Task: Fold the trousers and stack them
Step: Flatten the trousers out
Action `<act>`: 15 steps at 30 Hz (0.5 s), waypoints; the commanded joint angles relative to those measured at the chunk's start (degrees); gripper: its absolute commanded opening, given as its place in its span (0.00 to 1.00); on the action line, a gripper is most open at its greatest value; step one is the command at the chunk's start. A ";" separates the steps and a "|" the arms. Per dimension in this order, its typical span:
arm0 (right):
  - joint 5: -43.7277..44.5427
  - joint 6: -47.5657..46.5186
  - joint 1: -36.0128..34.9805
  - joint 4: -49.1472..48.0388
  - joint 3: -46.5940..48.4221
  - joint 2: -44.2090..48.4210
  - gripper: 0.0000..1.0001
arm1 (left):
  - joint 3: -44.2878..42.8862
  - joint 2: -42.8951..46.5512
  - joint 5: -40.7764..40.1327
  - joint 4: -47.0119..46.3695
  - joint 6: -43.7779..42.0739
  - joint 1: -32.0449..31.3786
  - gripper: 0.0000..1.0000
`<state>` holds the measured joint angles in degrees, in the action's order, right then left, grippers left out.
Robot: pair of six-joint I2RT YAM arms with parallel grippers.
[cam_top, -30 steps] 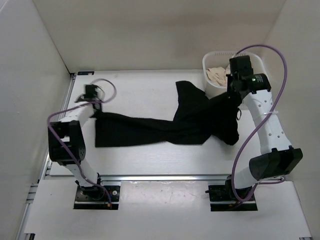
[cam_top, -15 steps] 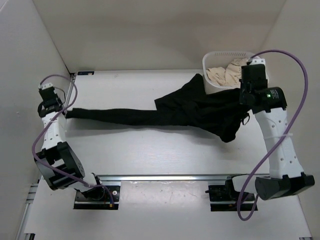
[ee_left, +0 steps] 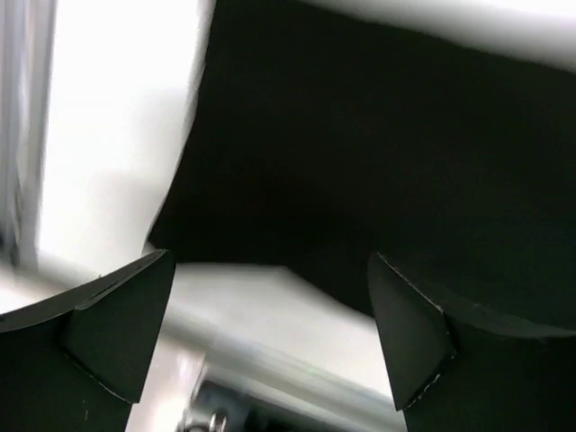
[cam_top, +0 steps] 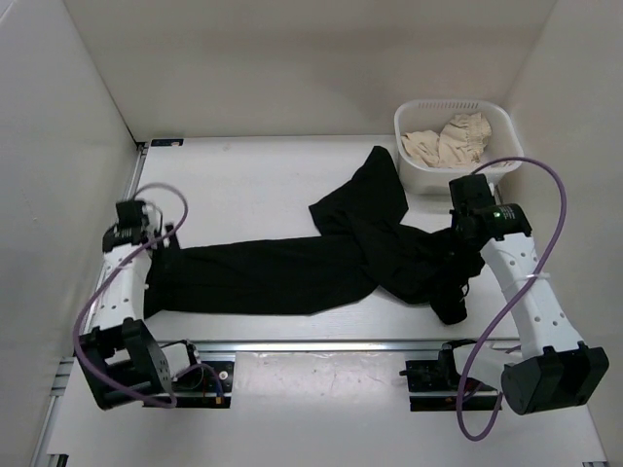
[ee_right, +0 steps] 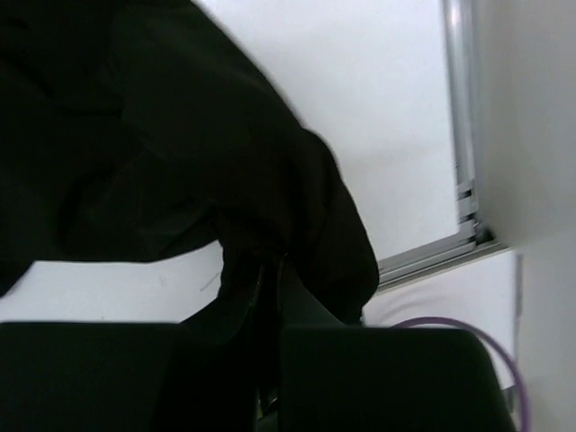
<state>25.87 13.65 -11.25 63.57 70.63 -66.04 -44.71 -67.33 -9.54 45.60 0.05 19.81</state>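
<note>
Seeing trousers stretched left-right along the near tabletop edge; my right end effector clamps their right end, left end effector sits unclenched at their left.

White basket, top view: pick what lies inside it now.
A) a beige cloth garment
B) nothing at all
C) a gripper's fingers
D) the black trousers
A: the top view shows the beige cloth garment bunched inside the white basket, while the black trousers lie on the table outside it.
</note>
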 commanded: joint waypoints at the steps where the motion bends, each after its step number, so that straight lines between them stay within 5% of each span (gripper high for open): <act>1: -4.42 4.80 0.17 -0.90 -2.94 2.32 0.00 | -15.90 -0.94 11.47 -1.92 -0.05 -10.38 1.00; 6: -7.31 6.82 0.17 -5.12 -8.57 2.85 0.00 | -34.89 -21.90 9.89 -1.92 -0.05 -33.38 1.00; 9: -7.84 7.35 0.17 -6.70 -9.90 2.85 0.00 | -48.25 -36.43 11.12 -1.92 -0.05 -41.75 1.00; 15: -8.99 7.36 0.70 -7.85 -12.45 2.32 0.00 | -73.04 -61.03 17.88 -1.92 -0.05 -47.58 1.00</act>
<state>18.17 19.99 -10.90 57.89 58.94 -64.20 -111.83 -123.09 3.88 41.25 0.01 -26.98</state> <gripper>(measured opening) 0.036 0.995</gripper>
